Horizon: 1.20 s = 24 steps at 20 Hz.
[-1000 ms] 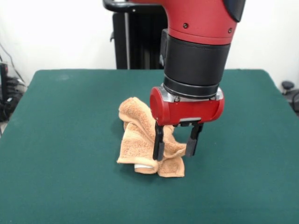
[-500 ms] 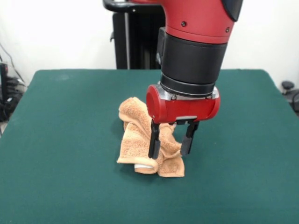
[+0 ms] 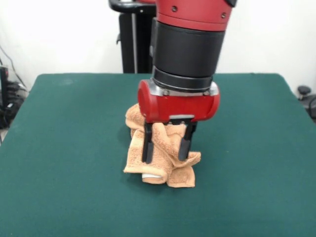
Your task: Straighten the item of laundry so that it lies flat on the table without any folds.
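Front view — pincer spread open, empty and clear of the crumpled towel.

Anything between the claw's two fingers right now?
No: in the front view, the crumpled orange-tan terry towel lies on the table, clear of the black fingers of the open claw.

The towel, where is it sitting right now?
In the front view, the crumpled towel lies near the middle of the green table, directly under the open gripper.
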Available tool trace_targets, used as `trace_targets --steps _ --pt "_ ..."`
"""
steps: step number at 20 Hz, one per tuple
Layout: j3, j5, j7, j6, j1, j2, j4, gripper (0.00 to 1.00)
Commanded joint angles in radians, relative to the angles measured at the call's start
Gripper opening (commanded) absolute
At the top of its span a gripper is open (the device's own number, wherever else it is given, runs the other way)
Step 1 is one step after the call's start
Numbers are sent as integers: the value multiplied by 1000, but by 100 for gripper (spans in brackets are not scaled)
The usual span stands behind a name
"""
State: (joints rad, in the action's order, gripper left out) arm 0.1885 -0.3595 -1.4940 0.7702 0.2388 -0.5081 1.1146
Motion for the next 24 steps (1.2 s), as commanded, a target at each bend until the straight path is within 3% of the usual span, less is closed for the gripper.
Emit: trace_targets --steps 1,24 --pt "111 -57 305 145 21 7 100 100" --pt "181 -134 286 92 61 85 68 100"
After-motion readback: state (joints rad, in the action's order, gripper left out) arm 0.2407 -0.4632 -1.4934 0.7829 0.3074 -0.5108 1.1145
